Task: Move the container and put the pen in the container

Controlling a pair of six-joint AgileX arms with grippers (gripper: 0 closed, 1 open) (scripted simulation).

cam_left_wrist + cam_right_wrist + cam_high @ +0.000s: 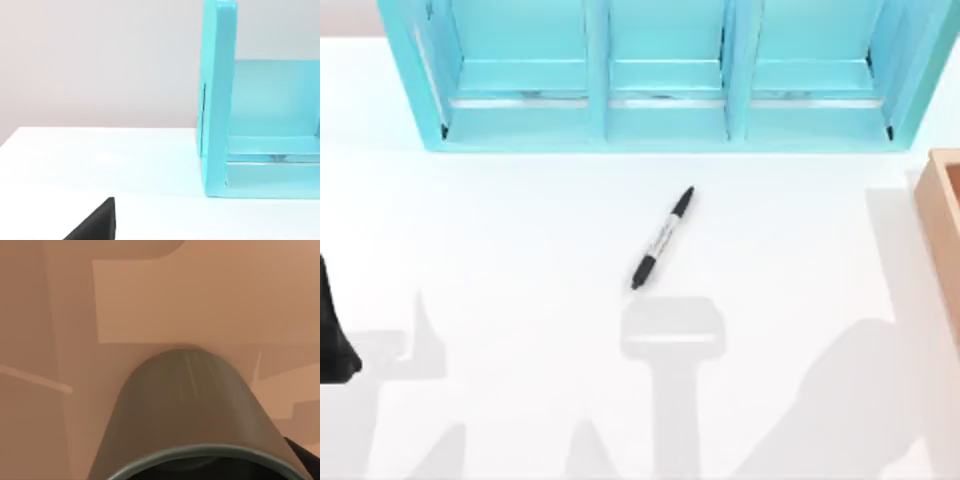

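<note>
White table [520, 230] seen from above. Pen [663, 238] laid flat near the middle, tilted diagonally, well apart from everything else. Turquoise shelf unit [660, 120] stood along the far edge. Tan wooden box [942, 215] placed at the right edge, partly cut off.

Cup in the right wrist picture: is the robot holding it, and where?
Cannot tell. The cup sits close under the right wrist camera, inside the wooden box, but no fingers show on it. The pen lies free on the table.
</note>
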